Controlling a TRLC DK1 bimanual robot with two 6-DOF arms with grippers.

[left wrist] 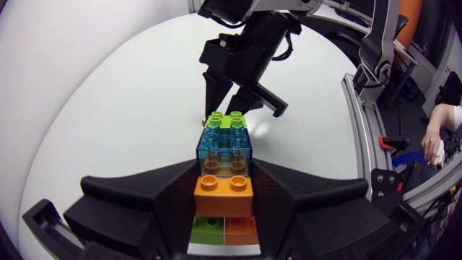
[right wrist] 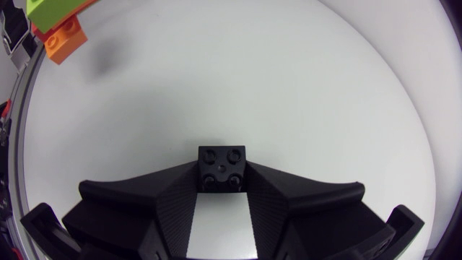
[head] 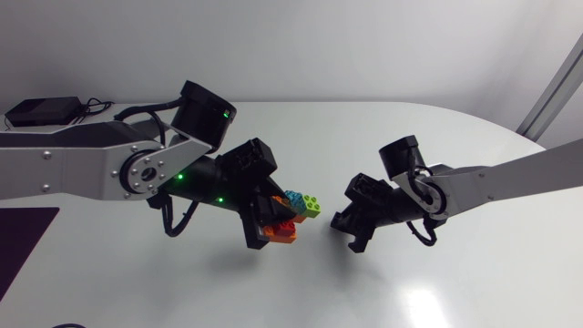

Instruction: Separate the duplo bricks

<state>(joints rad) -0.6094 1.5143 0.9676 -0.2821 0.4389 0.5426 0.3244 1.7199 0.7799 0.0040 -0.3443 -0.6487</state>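
Surface: white glossy tabletop (head: 392, 128), far right corner rounded. Your left gripper (head: 266, 230) clamped on multicoloured plastic duplo brick stack (head: 290, 215), held above tabletop middle. Your right gripper (head: 353, 230) near it, apart, fingers narrowed onto small black square plastic brick (right wrist: 221, 168). Wide white surface runs to near and right edges. Flat black box (head: 41, 111) at far left corner; dark purple mat (head: 23, 246) at left edge.

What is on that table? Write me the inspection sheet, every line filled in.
surface: white table, glossy.
job's things: brick stack of green, clear blue, orange, green and red; black brick apart from it.
clutter: black box at the far left; dark purple mat near the left arm.
grippers: left gripper, fingers shut on the brick stack; right gripper, fingers shut on the black brick.
cables: cable at the black box; cable loop below the left arm.
surroundings: metal frame post at the far right; a person's arm and hand beyond the table's right edge.
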